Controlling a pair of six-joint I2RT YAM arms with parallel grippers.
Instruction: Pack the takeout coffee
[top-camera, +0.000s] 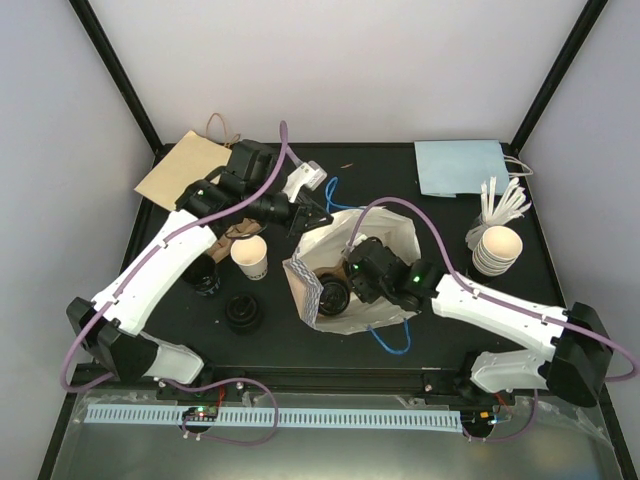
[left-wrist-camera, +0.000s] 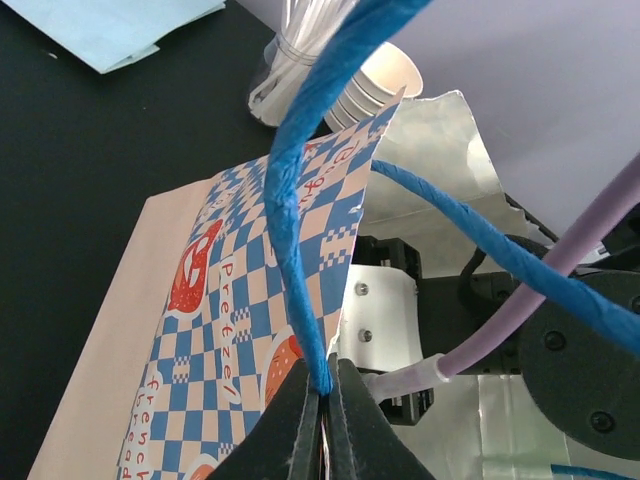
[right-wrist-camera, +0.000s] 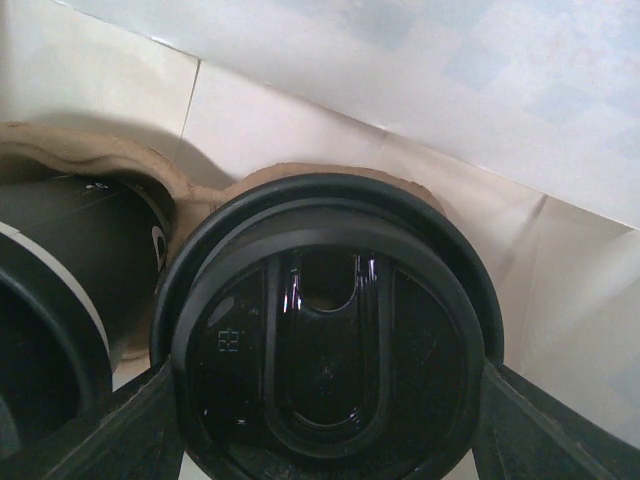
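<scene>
A white paper bag with blue rope handles stands open mid-table; its checkered side shows in the left wrist view. My left gripper is shut on one blue handle, pinched between its fingertips. My right gripper reaches down inside the bag and is shut on a takeout coffee cup with a black lid, one finger at each side of the lid. A second black cup sits beside it in a brown cardboard carrier.
Left of the bag stand an open paper cup, a loose black lid and a dark cup. A brown bag lies back left, a pale blue bag back right, with stacked cups and stirrers.
</scene>
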